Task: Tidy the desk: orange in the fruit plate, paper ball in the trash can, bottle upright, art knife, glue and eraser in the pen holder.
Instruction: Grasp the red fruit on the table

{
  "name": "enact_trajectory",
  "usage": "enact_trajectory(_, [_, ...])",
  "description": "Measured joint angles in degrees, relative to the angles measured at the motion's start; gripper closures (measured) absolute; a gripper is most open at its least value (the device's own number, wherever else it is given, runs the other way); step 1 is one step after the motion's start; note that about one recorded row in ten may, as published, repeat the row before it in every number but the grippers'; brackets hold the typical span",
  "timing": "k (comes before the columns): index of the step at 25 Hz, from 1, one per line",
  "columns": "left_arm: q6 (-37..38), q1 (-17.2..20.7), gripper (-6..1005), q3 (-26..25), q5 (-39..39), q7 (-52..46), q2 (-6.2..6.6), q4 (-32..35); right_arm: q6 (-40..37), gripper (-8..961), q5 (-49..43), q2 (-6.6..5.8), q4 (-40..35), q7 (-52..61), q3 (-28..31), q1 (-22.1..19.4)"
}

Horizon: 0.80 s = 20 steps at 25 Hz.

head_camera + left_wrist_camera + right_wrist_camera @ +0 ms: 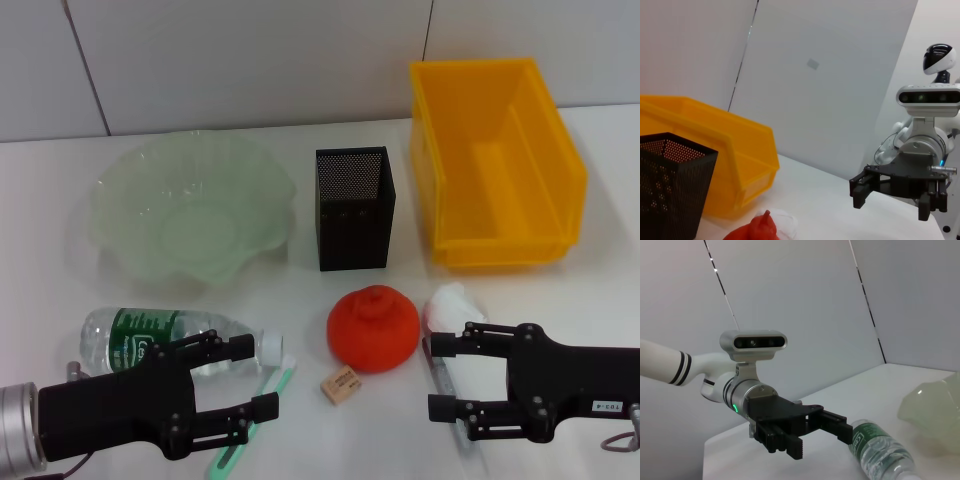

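Note:
The orange point(373, 328) sits on the table in front of the black mesh pen holder point(355, 205). A white paper ball point(455, 303) lies just right of it. The bottle point(170, 340) lies on its side at the front left. A tan eraser point(340, 385) rests before the orange. A green art knife point(268, 398) lies by the bottle cap, and a grey glue stick point(447, 378) below the paper ball. My left gripper point(255, 378) hovers open over the bottle's cap end and the knife. My right gripper point(440, 377) stands open over the glue stick.
The pale green fruit plate point(190, 215) is at the back left. A yellow bin point(495, 165) serving as trash can stands back right. The wrist views show the opposite grippers point(892, 200) point(820, 440), the bin point(715, 150) and the bottle point(880, 450).

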Motion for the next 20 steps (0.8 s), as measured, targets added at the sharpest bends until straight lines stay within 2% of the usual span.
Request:
enact_trajectory(15, [0.1, 0.3, 216, -0.1, -0.4, 0.3, -0.02, 0.2, -0.1, 201, 0.4, 0.02, 0.3, -0.4, 1.3, -0.6])
enact_trajectory(20, [-0.3, 0.2, 216, 0.0, -0.4, 0.7, -0.12, -0.2, 5.0, 206, 1.7, 1.22, -0.9, -2.3, 5.3, -0.9])
